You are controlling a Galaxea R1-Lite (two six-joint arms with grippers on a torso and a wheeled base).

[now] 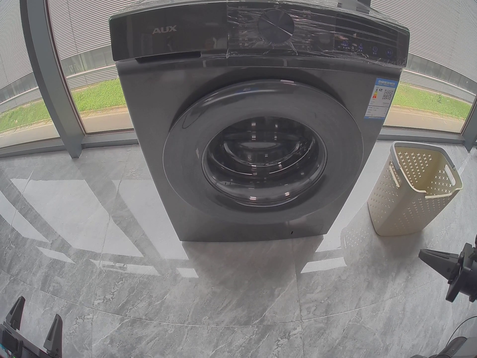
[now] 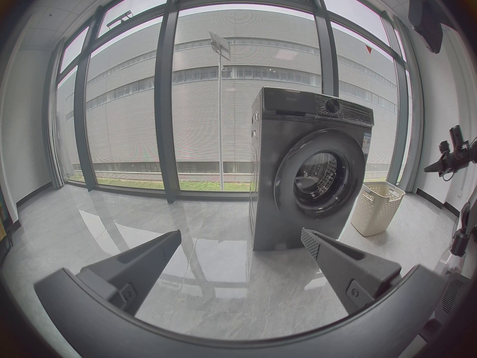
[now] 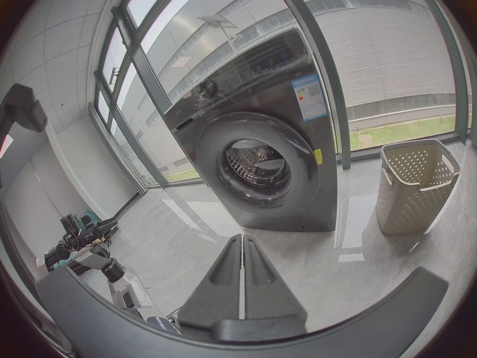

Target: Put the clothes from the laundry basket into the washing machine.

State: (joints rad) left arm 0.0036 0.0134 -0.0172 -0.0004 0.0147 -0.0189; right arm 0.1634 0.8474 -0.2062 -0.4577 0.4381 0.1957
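In the head view the front-loading washing machine [image 1: 258, 125] stands straight ahead on the grey tiled floor [image 1: 213, 289], its round glass door [image 1: 263, 157] closed. The cream laundry basket [image 1: 392, 205] stands just beside the machine, on the robot's right. The part of its inside that can be seen is bare perforated wall. No clothes are visible there, though the bottom is hidden. The left gripper [image 1: 36, 319] sits low at the left, well apart from both. The right gripper [image 1: 430, 258] hangs nearer the basket, short of it and not touching.

In the left wrist view the left gripper [image 2: 238, 239] has its fingers spread wide and empty. The washing machine [image 2: 310, 170] and the basket [image 2: 376, 210] lie well ahead of it across open floor.

In the right wrist view the right gripper [image 3: 242, 239] has its fingers pressed flat together, holding nothing. The basket [image 3: 417, 190] stands ahead and off to one side, and the machine [image 3: 258, 160] beyond the fingertips has its door closed. Through the glass the drum shows ribbed metal and no garment I can make out.

As for progress, with no clothes visible in the basket, the drum or either gripper, I cannot tell whether loading is yet to begin or is finished.
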